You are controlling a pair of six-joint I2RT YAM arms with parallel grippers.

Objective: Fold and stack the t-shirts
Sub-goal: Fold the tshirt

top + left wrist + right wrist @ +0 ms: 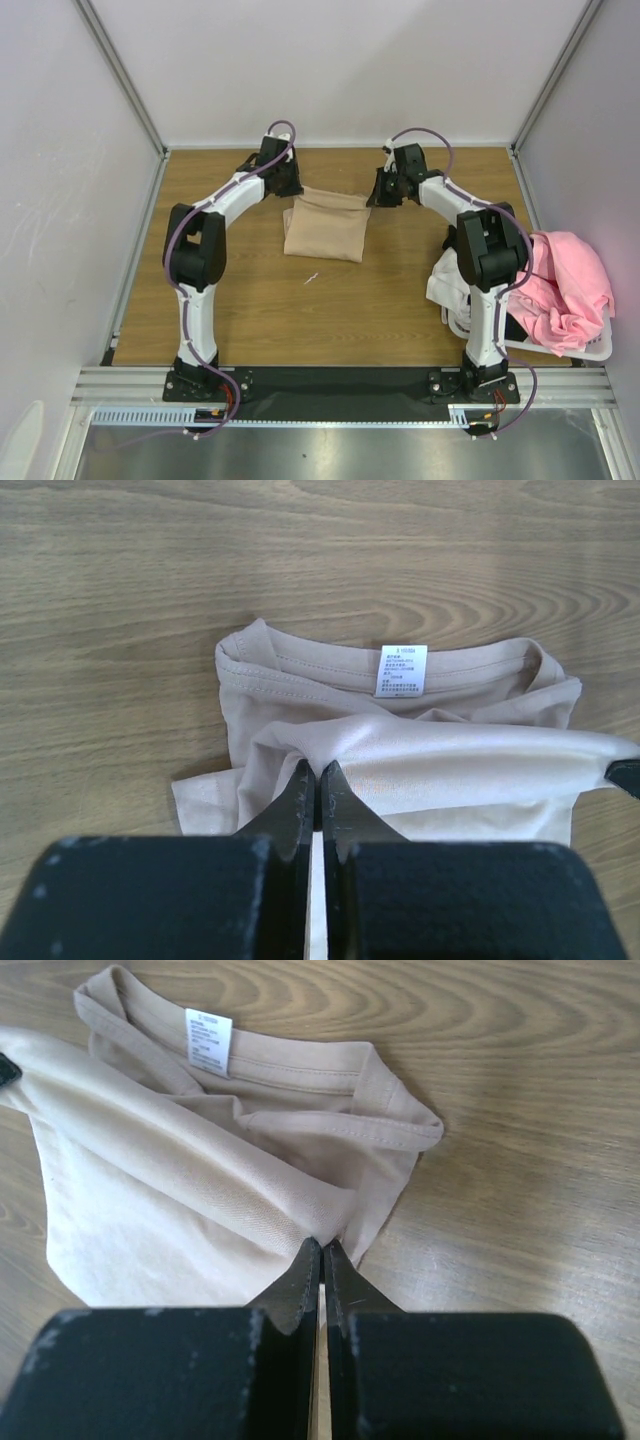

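Beige t-shirt [325, 232] at twelve o'clock: my left claw [317, 772] and right claw [322, 1246] each pinch its fold, probably to hold it taut.

Brown wood-grain rectangular tabletop [250, 310], enclosed on the left, far and right sides by plain white flat wall panels [340, 70] that meet at slanting silver aluminium frame posts [121, 75]. Ribbed silver aluminium rail [340, 408] along the near table edge, with a brushed grey metal sheet [340, 455] below it; lighting even and diffuse, shadows soft
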